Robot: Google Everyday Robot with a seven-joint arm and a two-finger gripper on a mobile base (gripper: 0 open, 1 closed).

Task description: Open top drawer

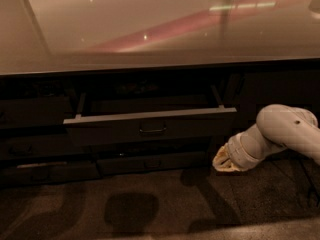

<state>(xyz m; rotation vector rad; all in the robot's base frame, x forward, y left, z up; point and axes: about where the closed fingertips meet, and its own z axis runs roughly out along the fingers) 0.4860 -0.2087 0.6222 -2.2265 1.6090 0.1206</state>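
The top drawer stands pulled out beneath the glossy counter, its small dark pull at centre, while the claw hangs low at its right, apart from the front, its state impossible to tell.
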